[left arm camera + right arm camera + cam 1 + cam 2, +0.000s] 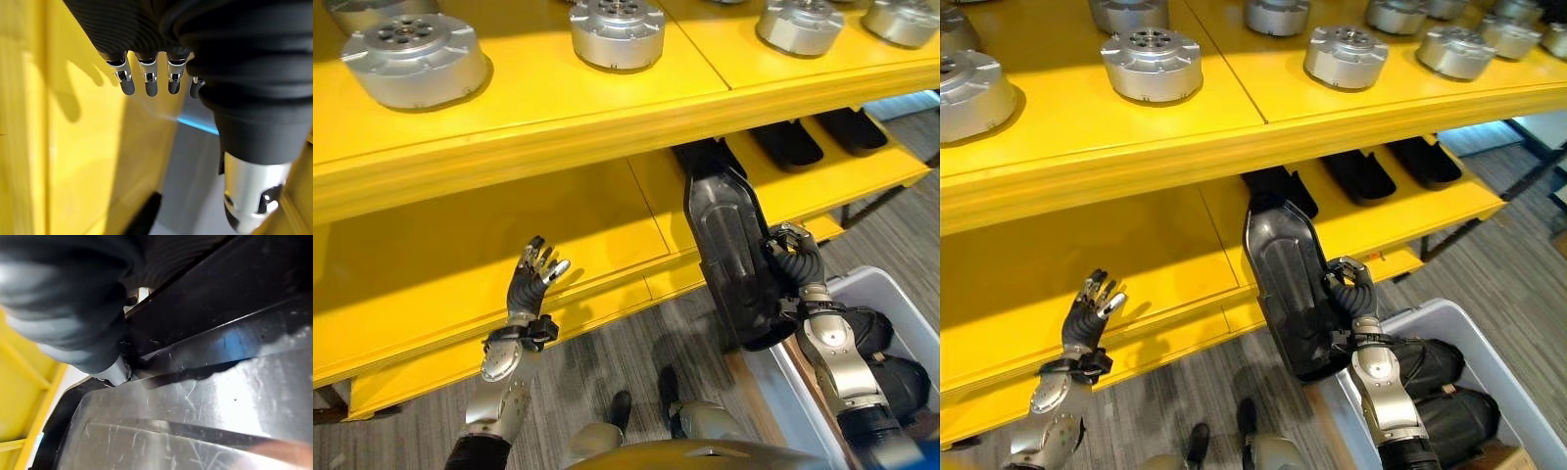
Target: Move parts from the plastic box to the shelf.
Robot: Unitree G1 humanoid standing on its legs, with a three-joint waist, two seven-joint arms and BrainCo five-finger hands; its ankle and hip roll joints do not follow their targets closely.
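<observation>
1. Right robot hand (1351, 284) is curled round the edge of a long black moulded part (1288, 284) and holds it upright, lifted in front of the yellow shelf (1136, 245); in the right wrist view the glossy, scratched black surface (205, 396) lies right against the hand's dark cover.
2. The held part's upper end reaches up to the front edge of the shelf's upper board, and its lower end hangs below the front lip of the lower board, just above the near corner of the white plastic box (1489, 352).
3. The plastic box stands on the floor below and in front of the shelf's right half, and more black parts (1449, 392) lie inside it.
4. Left robot hand (536, 269) is raised in front of the lower board's left half, fingers (146, 81) straight and slightly spread, holding nothing; its fingertips are close to the yellow front lip, though contact cannot be told.
5. On the lower board, behind and to the right of the held part, three similar black parts (1359, 174) already lie side by side.
6. On the shelf's upper board stand rows of round silver metal housings (1151, 64), each apart from its neighbours.
7. Grey wood-pattern floor (1518, 264) shows below and to the right of the shelf.
</observation>
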